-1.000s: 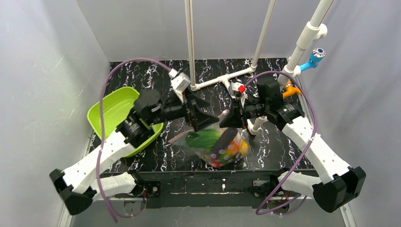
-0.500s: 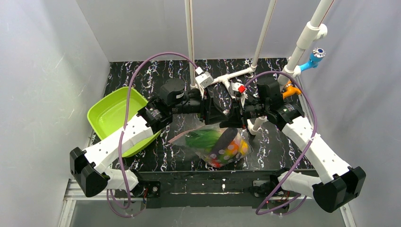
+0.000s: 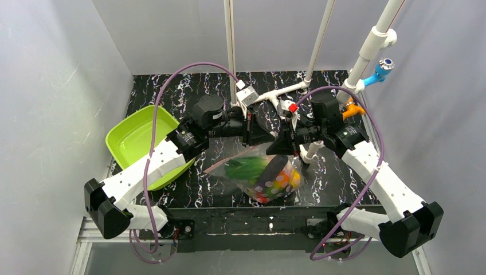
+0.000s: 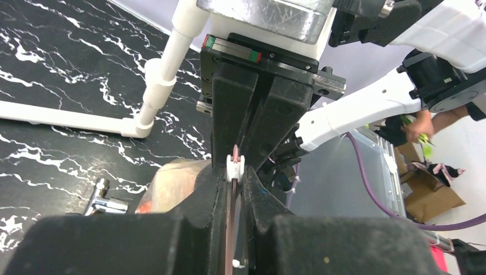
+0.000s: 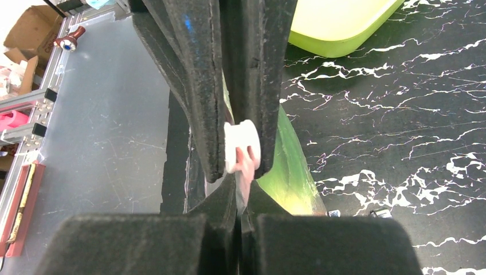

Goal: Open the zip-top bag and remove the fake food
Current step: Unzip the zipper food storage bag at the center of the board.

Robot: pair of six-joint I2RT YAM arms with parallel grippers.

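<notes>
Top view: bag [image 3: 229, 166] mouth hidden under both jaws; food [image 3: 246, 169] pieces overlap, several too small to tell. Left arm [image 3: 152, 169] covers tray [image 3: 134, 137] edge. Wrist views: jaws block most of bag; tray cut off at top.

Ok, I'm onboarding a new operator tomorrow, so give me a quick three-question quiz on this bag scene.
1. True or false: the fake food is inside the zip-top bag.
2. What sits on the left arm's side of the bag? A) lime-green tray B) blue bowl C) red box
3. What do the left fingers and right fingers each pinch?
Key: 1 true; 2 A; 3 left the white zip slider, right the bag's pinkish zip strip.
</notes>
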